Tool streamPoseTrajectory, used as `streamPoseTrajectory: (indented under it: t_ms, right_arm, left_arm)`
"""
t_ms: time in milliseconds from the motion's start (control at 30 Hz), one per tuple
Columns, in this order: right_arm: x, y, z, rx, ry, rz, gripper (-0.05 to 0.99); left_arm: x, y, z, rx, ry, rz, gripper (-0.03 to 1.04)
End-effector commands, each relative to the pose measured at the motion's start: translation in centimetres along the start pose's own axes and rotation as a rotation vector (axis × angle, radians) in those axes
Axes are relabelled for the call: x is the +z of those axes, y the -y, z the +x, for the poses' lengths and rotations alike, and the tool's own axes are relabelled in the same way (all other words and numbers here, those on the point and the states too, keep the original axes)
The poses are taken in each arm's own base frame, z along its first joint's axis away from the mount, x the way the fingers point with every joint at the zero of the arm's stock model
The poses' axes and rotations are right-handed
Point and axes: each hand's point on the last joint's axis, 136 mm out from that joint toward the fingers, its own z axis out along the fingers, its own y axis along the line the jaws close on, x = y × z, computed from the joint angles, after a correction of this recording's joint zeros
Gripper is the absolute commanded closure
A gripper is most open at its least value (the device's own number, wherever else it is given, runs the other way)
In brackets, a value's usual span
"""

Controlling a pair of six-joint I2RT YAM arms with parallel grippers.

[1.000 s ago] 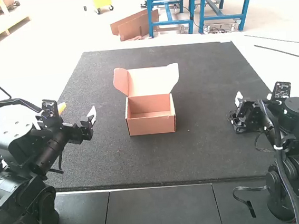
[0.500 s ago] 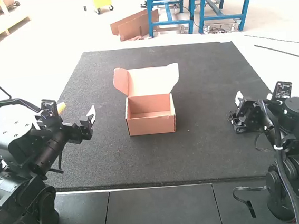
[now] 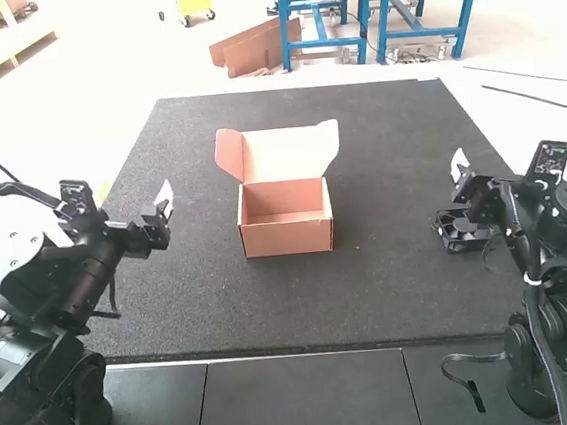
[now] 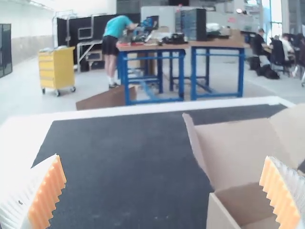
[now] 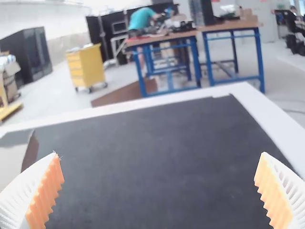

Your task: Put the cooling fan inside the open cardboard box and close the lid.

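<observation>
Lying just by right end effector (image 3: 466, 181) (fingers (image 3: 457, 163) apart), cooling fan (image 3: 455, 232)

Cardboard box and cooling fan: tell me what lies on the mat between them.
Nothing: in the high view the stretch of black mat between the cardboard box and the cooling fan is bare.

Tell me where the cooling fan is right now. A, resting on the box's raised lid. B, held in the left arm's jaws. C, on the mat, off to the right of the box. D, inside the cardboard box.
C: in the high view the cooling fan lies on the black mat, to the right of the open cardboard box and apart from it.
</observation>
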Motion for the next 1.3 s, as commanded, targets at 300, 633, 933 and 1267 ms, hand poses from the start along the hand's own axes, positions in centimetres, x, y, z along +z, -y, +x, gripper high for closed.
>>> streamPoseTrajectory:
  t_ms: [300, 633, 933, 1267]
  right_arm:
    - [-0.3, -0.4, -5.4, -0.074, 0.101, 0.009, 0.02]
    - [2.6, 0.5, -8.8, -0.093, -0.033, 0.106, 0.02]
    - [2.1, 0.7, -9.2, -0.111, -0.169, 0.139, 0.02]
    - [5.1, 0.7, -9.6, -0.129, -0.275, 0.160, 0.02]
  left_arm:
    - [-0.4, -0.9, -5.8, -0.002, 0.111, -0.037, 0.04]
    - [2.8, -2.7, -8.2, 0.025, 0.003, -0.129, 0.04]
    - [5.0, -5.6, -8.3, 0.032, -0.148, -0.247, 0.04]
    - [6.2, -8.4, -7.3, 0.033, -0.273, -0.322, 0.04]
